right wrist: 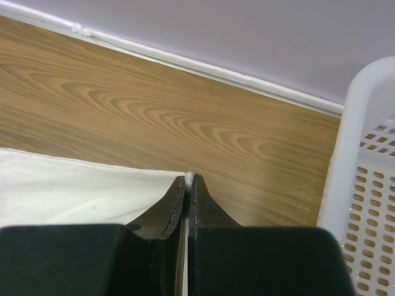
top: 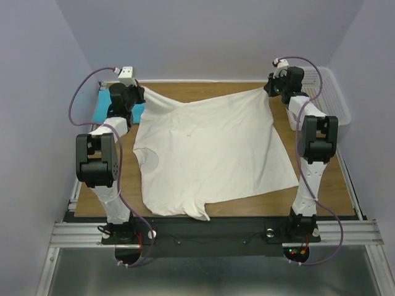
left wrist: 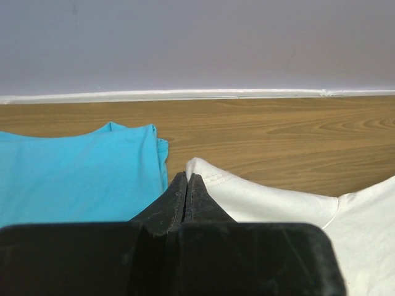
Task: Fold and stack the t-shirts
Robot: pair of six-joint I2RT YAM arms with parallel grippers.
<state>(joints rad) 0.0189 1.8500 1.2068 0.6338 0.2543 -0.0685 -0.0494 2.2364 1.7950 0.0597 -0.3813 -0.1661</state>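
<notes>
Cream-white cotton covers most of the table: the large cream-white t-shirt [top: 210,154] lies spread open, its far edge drawn between the two arms near the far corners. The left gripper [left wrist: 187,180] has its fingers pressed together on one far corner of that cloth. The right gripper [right wrist: 189,180] pinches the other, with a sliver of white showing between its tips. The turquoise t-shirt [left wrist: 74,179] lies at the far left corner of the table, just beside the corner pinched by the left gripper. A white mesh basket [right wrist: 370,154] stands by the far right corner.

The step in hand looks like stretching the shirt flat before a first fold. To do it well, both pinches should travel together and at the same height, so the far edge runs straight and neither corner slips out. The cloth ripples toward the near edge, where a sleeve reaches the table's rim; a gentle, even pull would smooth that. The left arm should avoid dragging the turquoise shirt along.
</notes>
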